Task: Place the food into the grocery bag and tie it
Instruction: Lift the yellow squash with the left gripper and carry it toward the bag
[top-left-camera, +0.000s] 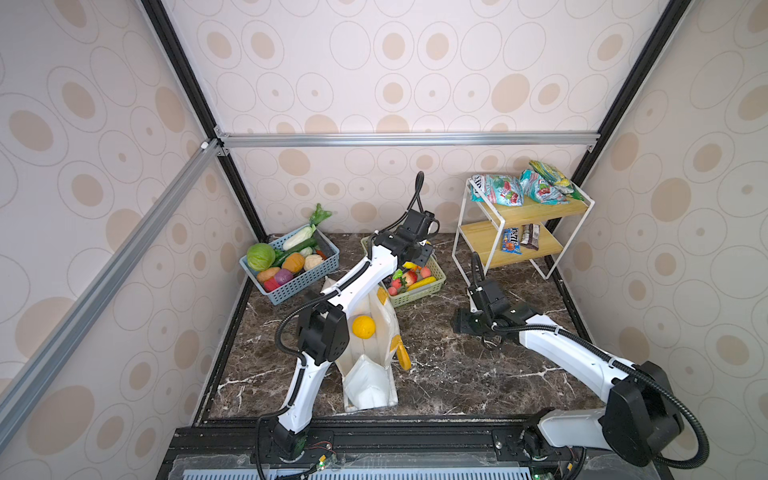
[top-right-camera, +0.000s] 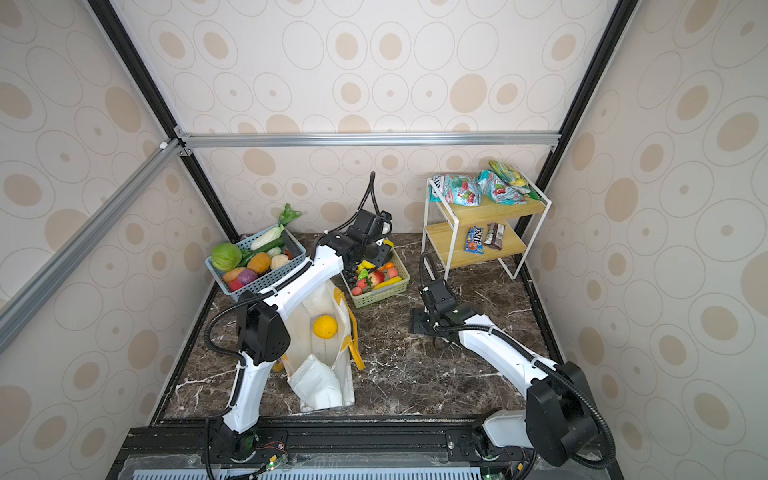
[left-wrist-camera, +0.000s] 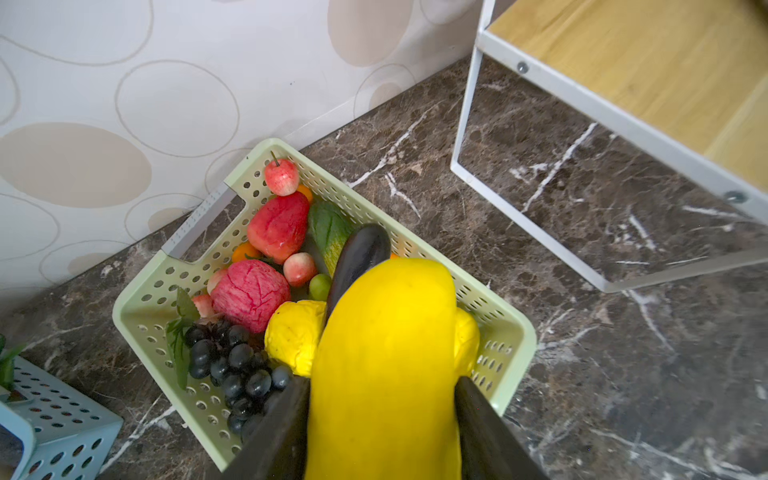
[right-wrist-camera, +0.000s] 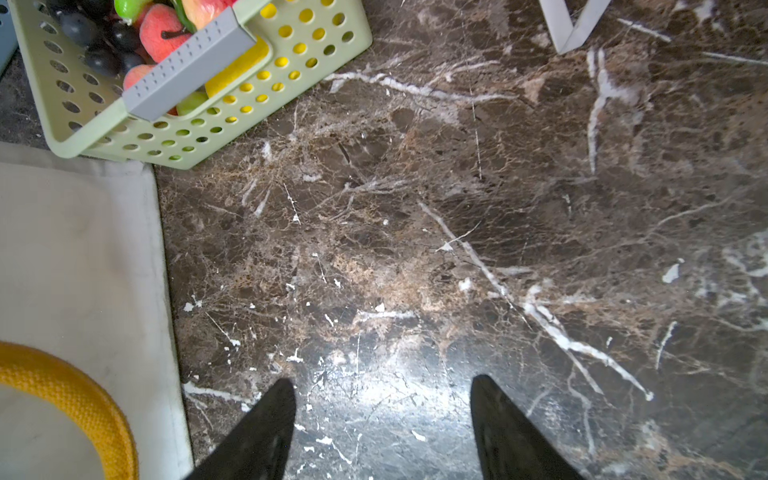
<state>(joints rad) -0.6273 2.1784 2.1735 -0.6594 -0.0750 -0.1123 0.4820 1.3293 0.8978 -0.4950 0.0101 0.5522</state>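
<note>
The cream grocery bag (top-left-camera: 370, 378) (top-right-camera: 320, 382) lies open near the table's front, with an orange (top-left-camera: 363, 326) (top-right-camera: 325, 327) inside it. My left gripper (left-wrist-camera: 382, 386) (top-left-camera: 420, 253) hovers over the green basket (left-wrist-camera: 137, 316) of fruit, shut on a long yellow fruit (left-wrist-camera: 386, 345). In the basket lie grapes (left-wrist-camera: 232, 365), red fruits (left-wrist-camera: 249, 291) and another yellow fruit (left-wrist-camera: 291, 336). My right gripper (right-wrist-camera: 382, 399) (top-left-camera: 462, 322) stands open over bare marble, right of the bag (right-wrist-camera: 75, 249). The bag's yellow handle (right-wrist-camera: 83, 403) shows in the right wrist view.
A blue basket (top-left-camera: 299, 286) at the back left holds vegetables, among them a cauliflower (top-left-camera: 312, 262) and a purple onion (top-left-camera: 284, 276). A white-framed wooden shelf (top-left-camera: 519, 216) with snack packets stands at the back right. Patterned walls close in three sides.
</note>
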